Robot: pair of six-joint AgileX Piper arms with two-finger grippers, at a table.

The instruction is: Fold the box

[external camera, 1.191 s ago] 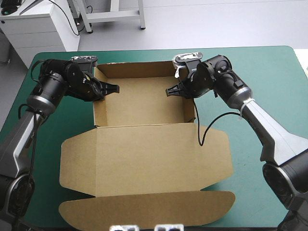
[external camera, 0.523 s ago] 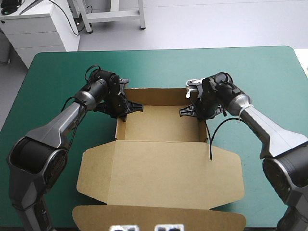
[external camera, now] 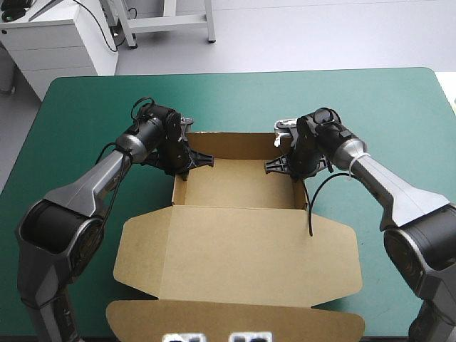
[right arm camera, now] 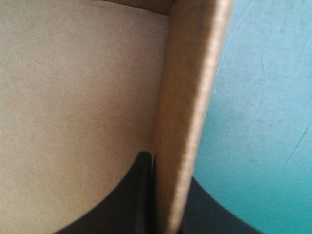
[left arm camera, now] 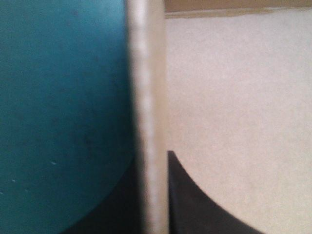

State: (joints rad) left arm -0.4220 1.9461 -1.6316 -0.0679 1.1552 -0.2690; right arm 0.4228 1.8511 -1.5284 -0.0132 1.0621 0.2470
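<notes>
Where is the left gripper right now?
High view: the left gripper is shut on the left wall of the box, near the tray's far-left corner, one finger inside and one outside over the teal-green cover.

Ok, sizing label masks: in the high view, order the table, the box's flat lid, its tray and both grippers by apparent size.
1. table
2. flat lid
3. tray
4. left gripper and right gripper: they look alike, so unranked.

A lab-like workroom: teal-green covered table (external camera: 235, 100), white drawer cabinet (external camera: 50, 46) and grey metal stand (external camera: 171, 21) on a bare pale floor (external camera: 320, 35).
</notes>
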